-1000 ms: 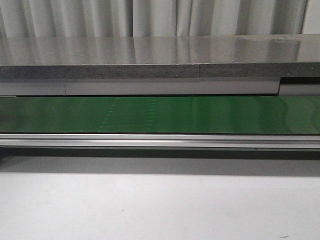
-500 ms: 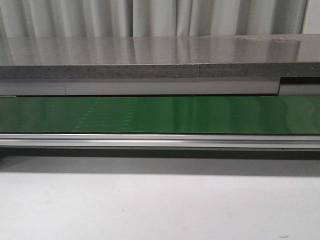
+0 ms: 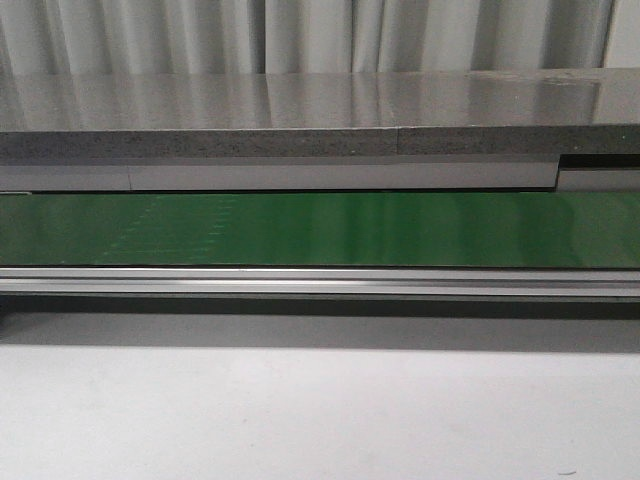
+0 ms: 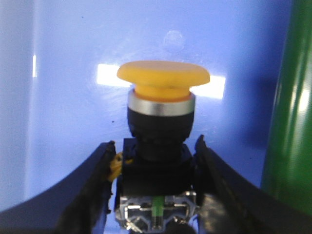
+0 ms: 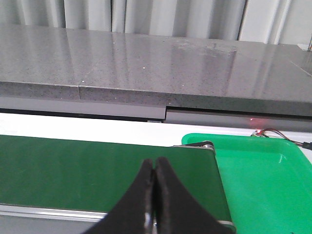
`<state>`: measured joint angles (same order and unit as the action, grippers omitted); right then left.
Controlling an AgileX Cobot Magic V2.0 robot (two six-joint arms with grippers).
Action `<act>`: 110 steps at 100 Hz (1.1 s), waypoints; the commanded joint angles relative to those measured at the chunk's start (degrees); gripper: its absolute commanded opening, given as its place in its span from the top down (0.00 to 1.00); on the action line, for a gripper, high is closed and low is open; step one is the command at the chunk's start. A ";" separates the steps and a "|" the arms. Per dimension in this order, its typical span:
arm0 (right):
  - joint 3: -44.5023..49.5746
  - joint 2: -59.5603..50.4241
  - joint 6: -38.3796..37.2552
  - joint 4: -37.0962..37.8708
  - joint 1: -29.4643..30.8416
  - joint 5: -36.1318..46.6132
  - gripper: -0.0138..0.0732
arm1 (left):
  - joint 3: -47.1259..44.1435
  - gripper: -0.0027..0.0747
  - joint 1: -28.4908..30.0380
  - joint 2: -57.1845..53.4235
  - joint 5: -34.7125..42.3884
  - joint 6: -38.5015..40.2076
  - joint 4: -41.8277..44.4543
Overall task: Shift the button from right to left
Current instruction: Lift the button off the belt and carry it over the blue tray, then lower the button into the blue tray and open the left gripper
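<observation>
The button [image 4: 163, 78] has a round yellow-orange cap, a silver ring and a black blocky body with a small green mark at its base. It shows only in the left wrist view. My left gripper [image 4: 155, 146] is shut on the button's black body, one finger on each side, and holds it in front of a blue surface [image 4: 68, 73]. My right gripper [image 5: 154, 163] is shut and empty, above the dark green conveyor belt [image 5: 73, 165]. Neither gripper shows in the front view.
The green belt [image 3: 320, 228] runs across the front view behind an aluminium rail [image 3: 320, 280], with a grey stone counter [image 3: 300, 100] beyond and a white table [image 3: 300, 410] in front. A bright green tray [image 5: 263, 180] sits at the belt's end. A green strip [image 4: 292, 122] borders the blue surface.
Faint dotted marks on the green belt have drifted to the left across the front view. No arm or object has entered that view.
</observation>
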<state>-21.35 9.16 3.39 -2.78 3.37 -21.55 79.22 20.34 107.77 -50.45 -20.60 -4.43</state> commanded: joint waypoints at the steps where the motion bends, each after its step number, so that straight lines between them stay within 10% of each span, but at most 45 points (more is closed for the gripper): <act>1: -1.48 0.53 -0.08 -0.31 0.03 4.27 0.92 | 1.08 0.77 0.22 -1.34 1.68 -0.18 -1.39; 29: -1.48 0.53 -0.08 -0.31 0.03 4.34 0.92 | 1.08 0.74 0.22 1.82 0.71 -0.18 -1.50; 55: -1.48 0.53 -0.08 -0.31 0.03 4.34 0.92 | 1.08 0.33 0.22 1.85 0.54 0.02 -1.50; 81: -1.48 0.53 -0.08 -0.31 0.03 4.34 0.92 | 1.72 0.33 0.22 1.52 0.36 0.16 -1.61; 92: -1.48 0.53 -0.08 -0.31 0.03 4.34 0.92 | 3.18 0.44 0.22 0.19 0.19 1.41 -2.25; 110: -1.48 0.53 -0.08 -0.31 0.03 4.34 0.92 | 4.04 0.93 0.22 -4.77 0.97 1.54 -5.20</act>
<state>-21.35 9.16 3.39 -2.78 3.37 -21.55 81.37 20.38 108.74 -51.05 -19.70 -6.95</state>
